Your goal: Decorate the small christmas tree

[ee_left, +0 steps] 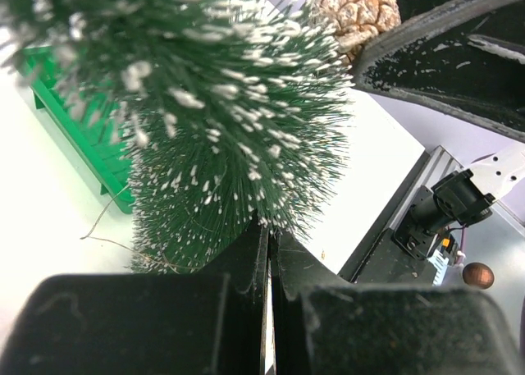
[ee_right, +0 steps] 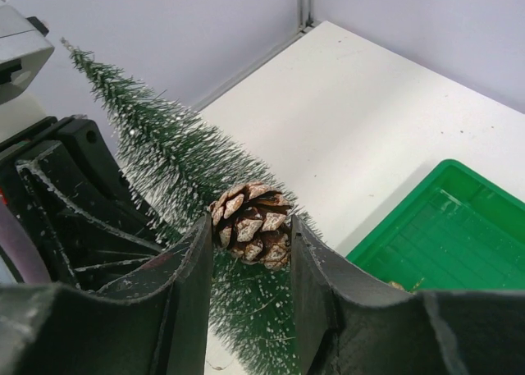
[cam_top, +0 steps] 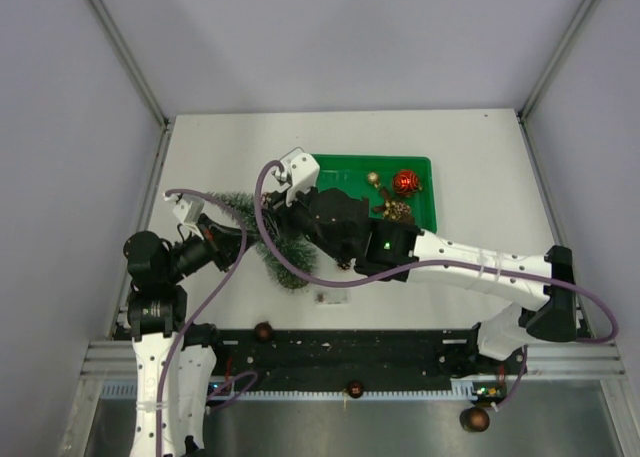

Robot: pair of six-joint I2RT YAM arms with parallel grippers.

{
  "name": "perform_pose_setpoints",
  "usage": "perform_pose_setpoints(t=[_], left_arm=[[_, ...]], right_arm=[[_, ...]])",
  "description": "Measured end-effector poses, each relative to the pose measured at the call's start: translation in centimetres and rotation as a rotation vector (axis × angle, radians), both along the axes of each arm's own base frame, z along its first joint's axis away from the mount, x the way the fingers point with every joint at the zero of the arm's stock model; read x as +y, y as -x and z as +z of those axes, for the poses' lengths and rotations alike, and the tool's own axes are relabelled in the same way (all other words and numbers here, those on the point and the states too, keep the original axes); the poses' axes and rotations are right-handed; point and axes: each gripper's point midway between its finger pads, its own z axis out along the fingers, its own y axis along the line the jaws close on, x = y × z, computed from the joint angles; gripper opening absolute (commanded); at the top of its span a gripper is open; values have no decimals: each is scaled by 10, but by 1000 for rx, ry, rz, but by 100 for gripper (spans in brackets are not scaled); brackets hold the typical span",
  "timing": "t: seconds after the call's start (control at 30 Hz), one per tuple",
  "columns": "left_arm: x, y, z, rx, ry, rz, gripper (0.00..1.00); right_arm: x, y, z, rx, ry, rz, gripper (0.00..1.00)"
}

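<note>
Black left end effector (ee_left: 267,227) is clamped shut on the middle of the small christmas tree (cam_top: 283,260), which is tilted over the white worktop (cam_top: 220,147). Right end effector (ee_right: 249,237) is releasing a pine cone (ee_right: 248,217) pressed against the bristles. Green tray (cam_top: 370,160) further right holds a red bauble (cam_top: 404,182) and gold ornaments (cam_top: 397,210). Brown bauble (cam_top: 264,330) on the near rail (cam_top: 400,352).

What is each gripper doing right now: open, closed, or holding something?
Left gripper: jaws closed on the tree.
Right gripper: jaws opening to release a pine cone against the tree.
</note>
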Motion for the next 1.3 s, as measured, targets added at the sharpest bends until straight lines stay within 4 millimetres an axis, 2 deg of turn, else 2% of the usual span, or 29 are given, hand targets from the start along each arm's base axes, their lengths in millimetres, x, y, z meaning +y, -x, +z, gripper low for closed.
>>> perform_pose_setpoints(t=[0.23, 0.43, 0.7, 1.03, 1.3], left_arm=[[0, 1, 0, -2, -2, -4, 0], [-1, 1, 0, -2, -1, -9, 0], [-2, 3, 0, -2, -1, -18, 0], [-2, 2, -1, 7, 3, -21, 0], [-2, 2, -1, 8, 3, -21, 0]], right_arm=[[-5, -10, -3, 12, -7, -30, 43], [-9, -11, -28, 46, 30, -40, 45], [-12, -8, -44, 82, 39, -41, 54], [-15, -3, -33, 97, -2, -15, 58], [-22, -9, -26, 107, -24, -25, 58]])
